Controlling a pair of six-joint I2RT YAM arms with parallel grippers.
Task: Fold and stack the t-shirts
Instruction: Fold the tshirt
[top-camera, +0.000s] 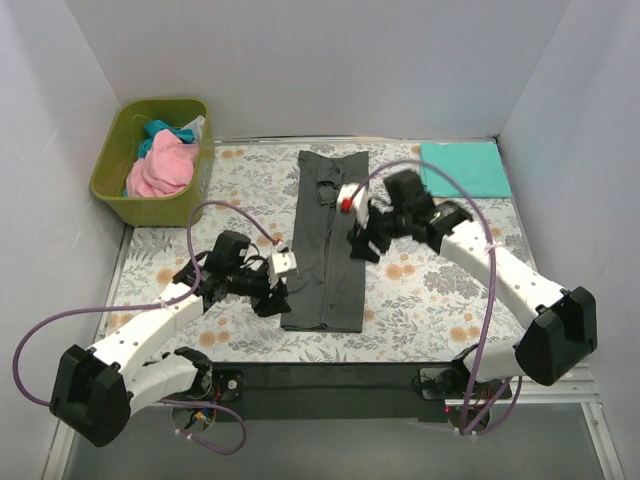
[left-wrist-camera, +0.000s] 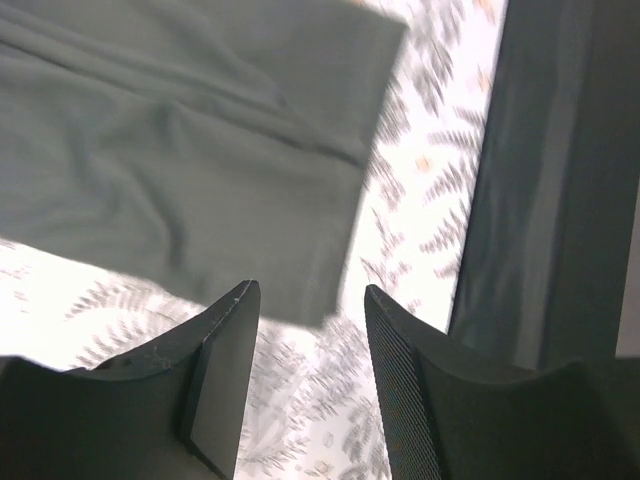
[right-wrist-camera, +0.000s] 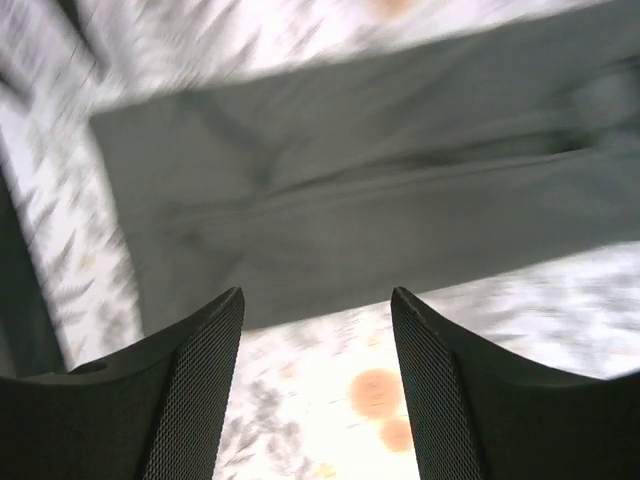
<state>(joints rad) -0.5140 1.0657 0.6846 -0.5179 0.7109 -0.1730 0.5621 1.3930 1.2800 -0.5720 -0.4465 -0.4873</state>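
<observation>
A dark charcoal grey t-shirt (top-camera: 327, 240) lies folded into a long narrow strip in the middle of the floral table cloth; it also shows in the left wrist view (left-wrist-camera: 200, 150) and the right wrist view (right-wrist-camera: 380, 190). A folded teal-green t-shirt (top-camera: 463, 168) lies at the back right. Pink (top-camera: 160, 168) and teal t-shirts lie in the bin. My left gripper (top-camera: 272, 297) is open and empty beside the strip's near left corner; in its own view (left-wrist-camera: 305, 300) nothing lies between the jaws. My right gripper (top-camera: 362, 243) is open and empty at the strip's right edge, and its own view (right-wrist-camera: 318, 300) shows the same.
An olive-green plastic bin (top-camera: 112, 190) stands at the back left. White walls close in the left, back and right sides. A dark strip (top-camera: 330, 378) runs along the near table edge between the arm bases. Purple cables loop off both arms.
</observation>
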